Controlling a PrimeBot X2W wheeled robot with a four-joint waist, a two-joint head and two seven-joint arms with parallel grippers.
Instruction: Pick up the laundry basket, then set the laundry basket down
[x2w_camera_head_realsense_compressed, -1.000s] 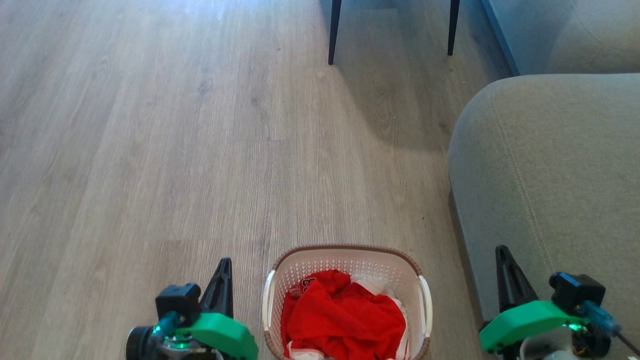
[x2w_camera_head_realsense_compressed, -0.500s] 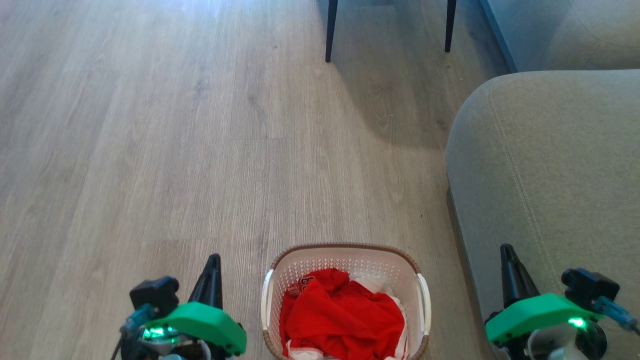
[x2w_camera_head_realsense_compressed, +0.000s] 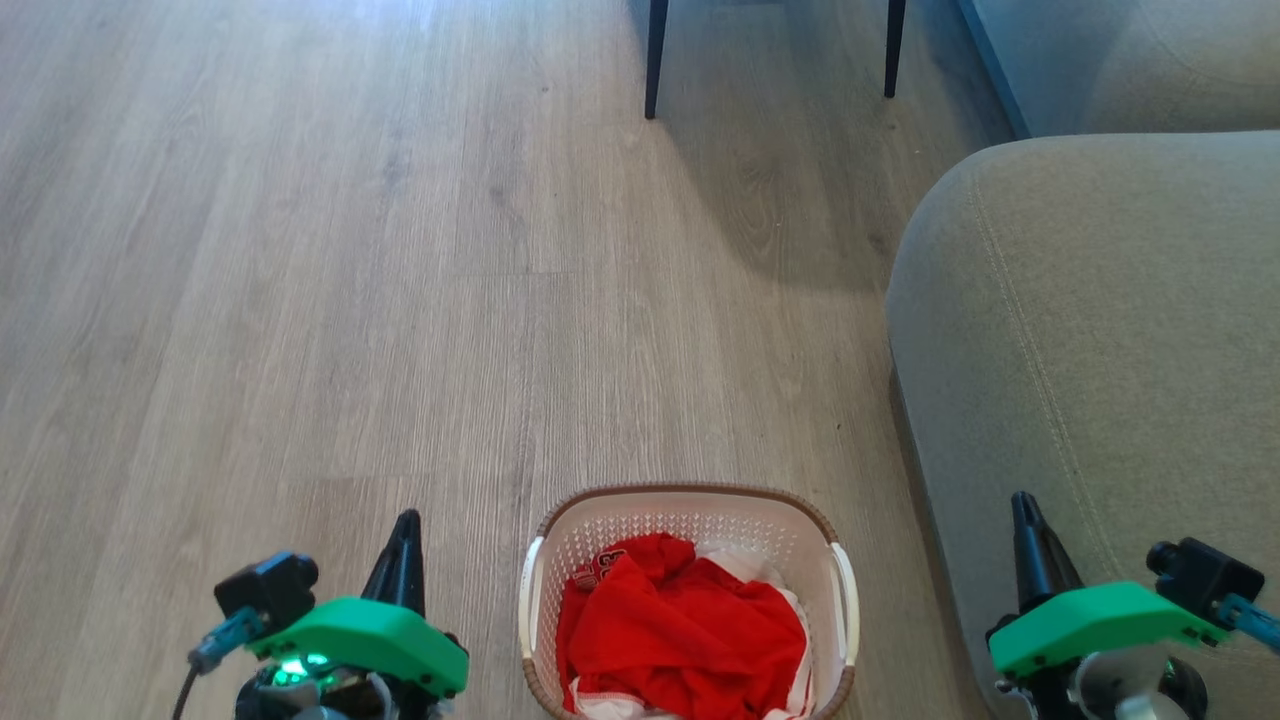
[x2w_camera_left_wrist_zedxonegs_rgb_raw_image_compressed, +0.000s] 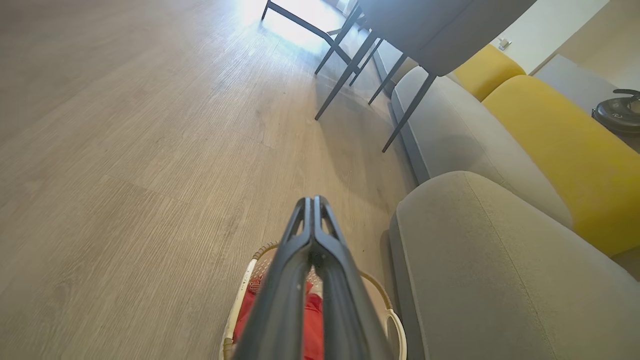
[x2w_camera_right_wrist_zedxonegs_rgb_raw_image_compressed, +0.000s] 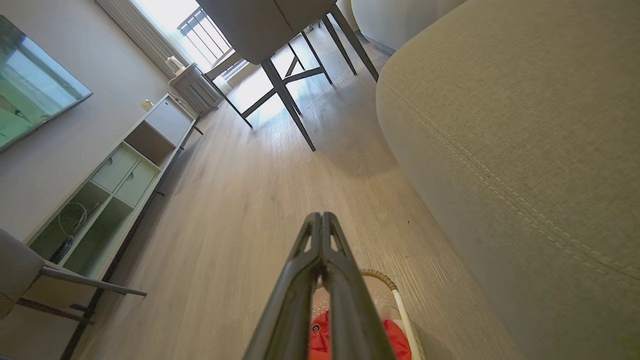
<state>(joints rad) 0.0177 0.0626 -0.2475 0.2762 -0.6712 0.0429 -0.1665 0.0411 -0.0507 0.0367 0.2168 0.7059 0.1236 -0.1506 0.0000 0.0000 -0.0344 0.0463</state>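
The laundry basket (x2w_camera_head_realsense_compressed: 690, 520) stands on the wood floor at the bottom middle of the head view: white perforated walls, brown woven-look rim, white side handles, red and white clothes inside. My left gripper (x2w_camera_head_realsense_compressed: 406, 522) is to its left, shut and holding nothing, well apart from the basket's left handle. My right gripper (x2w_camera_head_realsense_compressed: 1021, 503) is off to the right over the sofa arm, also shut and empty. In the left wrist view the shut gripper (x2w_camera_left_wrist_zedxonegs_rgb_raw_image_compressed: 313, 200) rises in front of the basket (x2w_camera_left_wrist_zedxonegs_rgb_raw_image_compressed: 250, 280). The right wrist view shows the shut gripper (x2w_camera_right_wrist_zedxonegs_rgb_raw_image_compressed: 320, 216) above the basket (x2w_camera_right_wrist_zedxonegs_rgb_raw_image_compressed: 395, 295).
A grey sofa arm (x2w_camera_head_realsense_compressed: 1090, 330) fills the right side, close beside the basket. Dark chair legs (x2w_camera_head_realsense_compressed: 655, 60) stand on the floor far ahead. A low white shelf unit (x2w_camera_right_wrist_zedxonegs_rgb_raw_image_compressed: 125, 185) runs along the wall in the right wrist view. Wood floor (x2w_camera_head_realsense_compressed: 300, 300) lies open to the left.
Both grippers have slid outward, away from the basket. The head view has shifted slightly, so the sofa and chair legs sit a little higher. The basket stays on the floor.
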